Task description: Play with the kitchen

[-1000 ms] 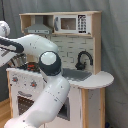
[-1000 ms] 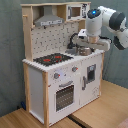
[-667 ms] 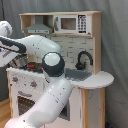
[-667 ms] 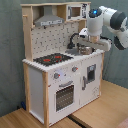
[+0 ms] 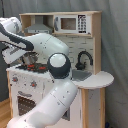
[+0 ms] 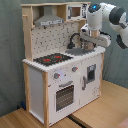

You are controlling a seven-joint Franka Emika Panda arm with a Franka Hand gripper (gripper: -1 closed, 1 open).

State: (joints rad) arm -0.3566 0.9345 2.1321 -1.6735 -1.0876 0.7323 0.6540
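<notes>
Kitchen (image 6: 60,75) stood on wood floor (image 6: 100,112) w/ grey curtain (image 6: 10,50) behind. Sink (image 6: 80,51) contents unclear. Gripper (image 6: 92,37) hung in front of kitchen, away from sink and black faucet (image 6: 75,39); claw state: can't tell.

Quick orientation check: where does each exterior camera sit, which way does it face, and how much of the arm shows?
First exterior view: behind the arm, facing the kitchen front; white links fill the foreground.
Second exterior view: off the kitchen's hob corner, looking diagonally; the arm's upper links and gripper in front of the kitchen.
Both show hob, faucet, hood.
</notes>
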